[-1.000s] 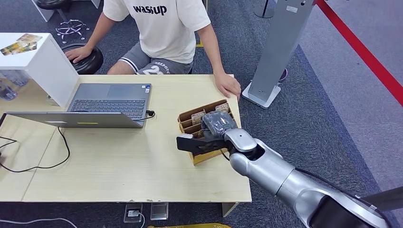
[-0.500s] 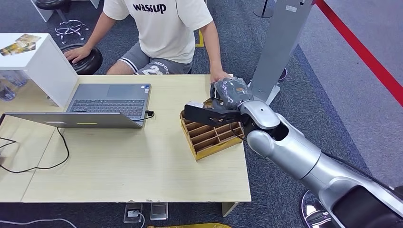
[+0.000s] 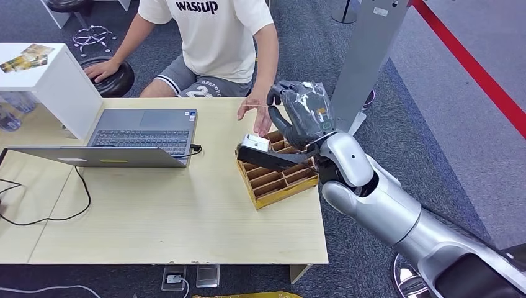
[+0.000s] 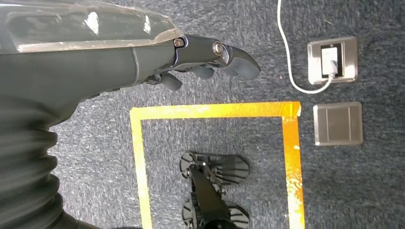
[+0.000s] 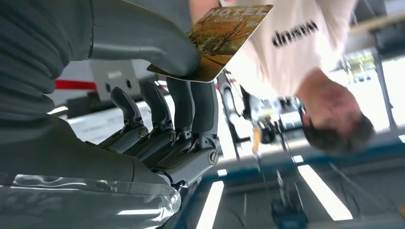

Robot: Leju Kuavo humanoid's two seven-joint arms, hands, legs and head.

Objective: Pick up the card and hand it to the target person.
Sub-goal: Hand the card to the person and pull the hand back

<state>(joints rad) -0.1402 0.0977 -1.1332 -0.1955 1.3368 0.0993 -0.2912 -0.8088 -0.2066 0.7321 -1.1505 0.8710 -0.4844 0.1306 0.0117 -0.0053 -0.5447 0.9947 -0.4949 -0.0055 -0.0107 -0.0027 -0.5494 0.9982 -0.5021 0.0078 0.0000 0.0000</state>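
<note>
— Grey carpet (image 3: 428, 124) runs round a pale wooden table (image 3: 155, 217); why is everything crowded at the far right corner?
— Because that is where the person (image 3: 211, 43) sits, just across the far edge, so the handover is a short reach. The open laptop (image 3: 124, 139) stays out of the way on the left.
— And the wooden tray (image 3: 279, 180)?
— It sits at the right edge beneath the right hand (image 3: 298, 127), its slots keeping cards upright for picking, I judge.
— Where is the card (image 5: 229, 38)?
— Off the tray, pinched between the right hand's thumb and fingers (image 5: 186, 102), held out flat toward the person, whose open hand (image 3: 255, 115) waits just beyond it.
— The left hand (image 4: 200, 59)?
— It hangs over the floor, fingers curled loosely, holding nothing.
</note>
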